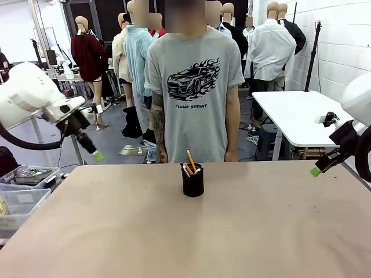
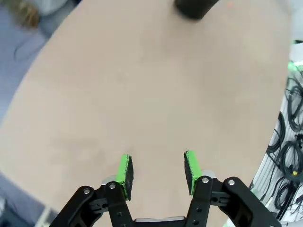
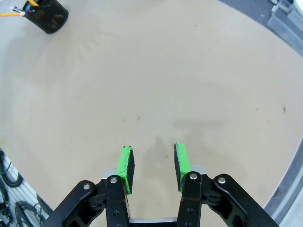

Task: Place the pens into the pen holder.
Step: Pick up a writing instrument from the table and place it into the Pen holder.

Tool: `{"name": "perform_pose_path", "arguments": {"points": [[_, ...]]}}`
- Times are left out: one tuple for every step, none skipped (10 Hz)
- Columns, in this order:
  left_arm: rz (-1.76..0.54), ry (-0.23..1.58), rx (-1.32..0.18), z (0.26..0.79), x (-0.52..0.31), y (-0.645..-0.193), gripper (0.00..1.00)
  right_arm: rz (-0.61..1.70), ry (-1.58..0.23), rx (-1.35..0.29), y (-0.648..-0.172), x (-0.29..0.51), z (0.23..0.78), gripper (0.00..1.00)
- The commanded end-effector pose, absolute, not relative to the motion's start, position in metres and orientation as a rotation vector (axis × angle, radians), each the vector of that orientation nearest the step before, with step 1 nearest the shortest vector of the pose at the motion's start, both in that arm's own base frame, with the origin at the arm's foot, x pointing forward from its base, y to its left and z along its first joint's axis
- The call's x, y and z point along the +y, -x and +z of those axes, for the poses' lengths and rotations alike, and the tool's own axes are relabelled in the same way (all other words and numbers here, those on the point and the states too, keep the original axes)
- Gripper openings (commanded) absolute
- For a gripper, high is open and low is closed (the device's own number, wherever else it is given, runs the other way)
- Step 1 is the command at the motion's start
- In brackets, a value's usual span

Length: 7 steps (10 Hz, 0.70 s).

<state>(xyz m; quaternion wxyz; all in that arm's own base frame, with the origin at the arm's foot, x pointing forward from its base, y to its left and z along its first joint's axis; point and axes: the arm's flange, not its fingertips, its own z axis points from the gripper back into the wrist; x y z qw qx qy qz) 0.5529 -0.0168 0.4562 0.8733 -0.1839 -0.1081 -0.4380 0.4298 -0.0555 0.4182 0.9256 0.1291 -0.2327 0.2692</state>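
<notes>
The black mesh pen holder (image 1: 193, 180) stands on the table near its far edge, in front of the person. Pens (image 1: 190, 163) stick up out of it, a yellow-orange one tallest. In the right wrist view the pen holder (image 3: 47, 16) sits at the top left with the pens' (image 3: 21, 10) tips poking out. The left wrist view catches the pen holder's (image 2: 195, 7) dark base at the top edge. My left gripper (image 1: 97, 154) hovers above the table's far left, open and empty (image 2: 157, 171). My right gripper (image 1: 316, 171) hangs at the far right, open and empty (image 3: 152, 163).
The tan table (image 1: 185, 231) is bare around the holder. The person (image 1: 194, 87) stands right behind the far edge. Clear plastic bins (image 1: 23, 188) sit off the left side. A white table (image 1: 295, 113) stands at the back right. Cables (image 2: 289, 142) lie beside the table.
</notes>
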Motion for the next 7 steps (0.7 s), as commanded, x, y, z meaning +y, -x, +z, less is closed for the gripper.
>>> {"name": "perform_pose_path", "arguments": {"points": [[-0.723, 0.310, -0.124, 0.457, 0.001, -0.517, 0.58, 0.565, -0.280, -0.490, -0.428, -0.055, 0.414, 0.46], [-0.646, 0.287, -0.109, 0.455, 0.017, -0.505, 0.58, 0.565, -0.280, -0.490, -0.428, -0.055, 0.414, 0.46], [-0.590, 0.281, -0.102, 0.453, 0.029, -0.496, 0.58, 0.565, -0.280, -0.490, -0.428, -0.055, 0.414, 0.46], [-0.574, 0.284, -0.091, 0.452, 0.033, -0.489, 0.58, 0.565, -0.280, -0.490, -0.428, -0.055, 0.414, 0.46], [-0.579, 0.303, -0.112, 0.451, 0.033, -0.488, 0.58, 0.565, -0.280, -0.490, -0.428, -0.055, 0.414, 0.46], [-0.598, 0.280, -0.105, 0.449, 0.038, -0.497, 0.58, 0.565, -0.280, -0.490, -0.428, -0.055, 0.414, 0.46], [-0.598, 0.280, -0.105, 0.449, 0.038, -0.497, 0.58, 0.565, -0.280, -0.490, -0.428, -0.055, 0.414, 0.46]]}}
